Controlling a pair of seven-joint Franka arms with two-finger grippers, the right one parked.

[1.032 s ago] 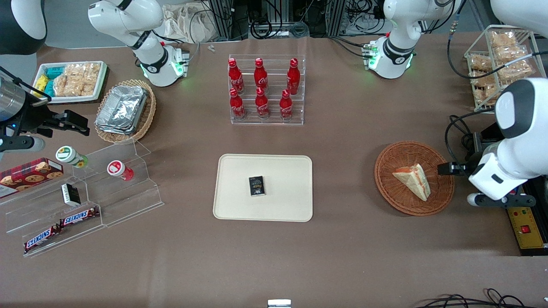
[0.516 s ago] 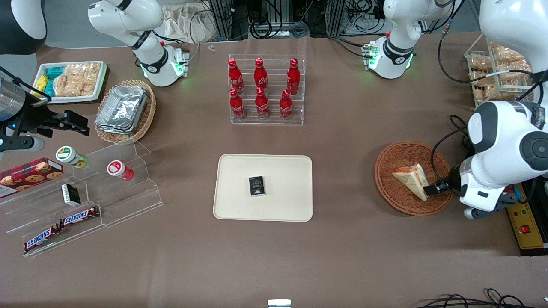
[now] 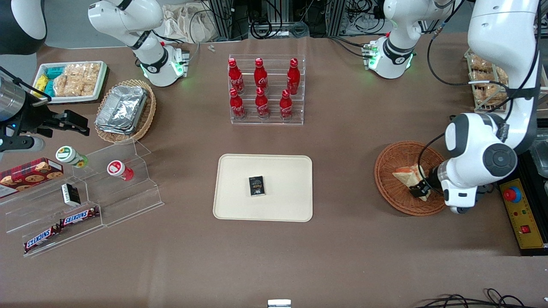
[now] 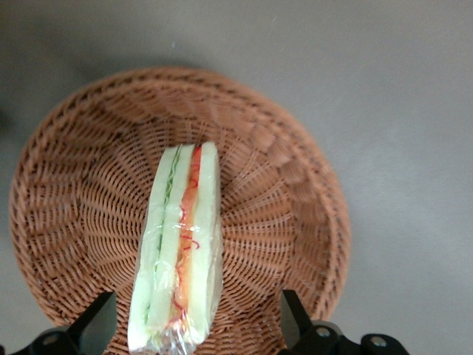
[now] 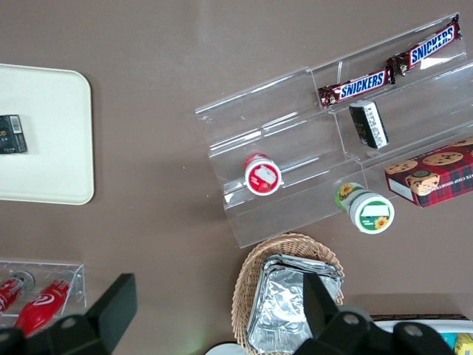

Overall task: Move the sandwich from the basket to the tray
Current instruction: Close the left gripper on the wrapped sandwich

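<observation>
Right over the basket (image 3: 398, 188) hung the left gripper (image 3: 417, 188), fingers (image 4: 294, 316) spread wide apart and flanking the wrapped sandwich (image 4: 177, 251) without touching it — one dark fingertip to each side of the wedge's broad end in the wrist view. Lay on its side in the middle of the woven reddish-brown bowl (image 4: 295, 192), that sandwich (image 3: 406, 176), pale bread with a green layer and an orange-red layer showing along its cut face, clear film bunched at the end nearest the gripper. Sat toward the working arm's end of the table (image 3: 342, 256), the basket, well apart from the cream tray (image 3: 282, 171), which rested near the table's middle and carried only a small dark box (image 3: 257, 186) near its centre. Stood farther from the front camera than the tray a clear stepped rack of six red bottles (image 3: 260, 90). Toward the parked arm's end lay a clear acrylic stand (image 3: 128, 196) with two Snickers bars (image 3: 62, 226), a red-capped tub (image 3: 120, 170), a green-capped tub (image 3: 70, 156) and a cookie box (image 3: 30, 171) — and, farther from the camera, a tan basket of foil containers (image 3: 124, 109) beside a white tray of packaged snacks (image 3: 72, 80).
</observation>
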